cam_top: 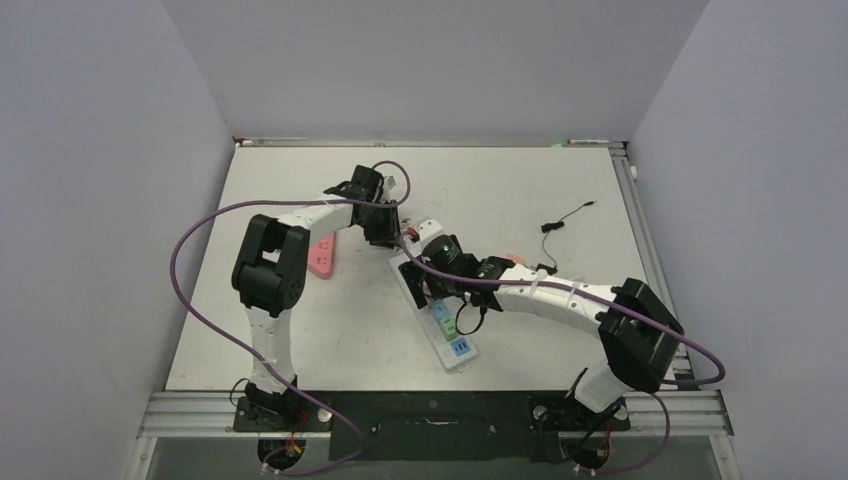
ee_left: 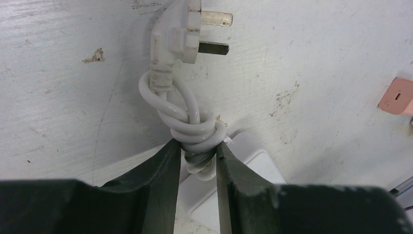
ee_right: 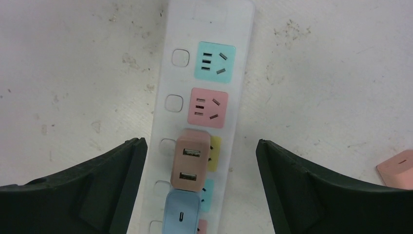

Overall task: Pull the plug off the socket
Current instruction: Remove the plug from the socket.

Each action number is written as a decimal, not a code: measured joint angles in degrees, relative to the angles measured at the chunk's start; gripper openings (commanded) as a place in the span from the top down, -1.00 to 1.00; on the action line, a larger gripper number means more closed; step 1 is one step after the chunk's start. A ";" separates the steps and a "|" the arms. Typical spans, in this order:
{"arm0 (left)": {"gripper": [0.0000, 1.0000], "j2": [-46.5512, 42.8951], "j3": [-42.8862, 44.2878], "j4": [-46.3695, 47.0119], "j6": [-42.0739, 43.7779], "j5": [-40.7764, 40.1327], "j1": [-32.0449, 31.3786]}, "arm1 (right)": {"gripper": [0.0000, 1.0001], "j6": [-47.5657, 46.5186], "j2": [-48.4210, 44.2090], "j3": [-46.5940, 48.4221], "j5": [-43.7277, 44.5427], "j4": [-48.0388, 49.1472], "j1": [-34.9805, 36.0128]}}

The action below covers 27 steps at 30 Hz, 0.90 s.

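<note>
The left gripper (ee_left: 198, 146) is pinching the knotted white cord (ee_left: 195, 129) of the power strip (ee_left: 248, 158) between narrowly set jaws. The strip's own three-pin plug (ee_left: 175, 36) is lying loose on the table (ee_left: 73, 97) beyond the fingertips, and the strip's end is sitting just behind the cord, between the jaws. Because the gripper is holding flexible cord rather than the rigid body, the strip is likely going to lift or swing when the pull comes, and the coil could be slipping through the pads. The right gripper (ee_right: 200, 142) is hovering with jaws spread wide, holding nothing and straddling the strip. The tan charger (ee_right: 191, 161), probably the plug being targeted, is sitting plugged into the yellow socket (ee_right: 215, 153) midway between the fingertips, while the blue charger (ee_right: 181, 212) is sitting right behind it, deeper between the jaws and nearly touching it. Closing from here is risking a clamp on both chargers or a knock to the blue one; the fingers could be sliding off the tan one's smooth sides, and a tilted pull could be binding the pins and dragging the whole strip along. Nothing readable is showing: no brand, label or lettering on the strip, the chargers or the plug, only the tan charger's two USB slots and the blue one's single oval port
</note>
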 measured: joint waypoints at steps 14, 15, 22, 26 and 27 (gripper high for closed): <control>1.00 0.00 0.00 0.00 0.00 0.02 0.00 | 0.17 -1.97 5.97 4.50 8.92 -4.39 4.83; 1.00 0.02 0.00 0.00 0.00 0.02 0.00 | 0.20 -2.03 6.01 4.55 9.11 -4.63 4.85; 1.00 0.02 0.00 0.00 0.00 0.04 0.00 | 0.24 -1.99 7.10 5.51 9.84 -5.64 5.20; 1.00 0.02 0.00 0.00 0.00 0.04 0.00 | 0.22 -1.99 7.91 5.95 9.81 -5.95 5.22; 1.00 0.02 0.00 0.00 0.00 0.04 0.00 | 0.22 -1.97 8.07 5.95 9.81 -6.10 5.22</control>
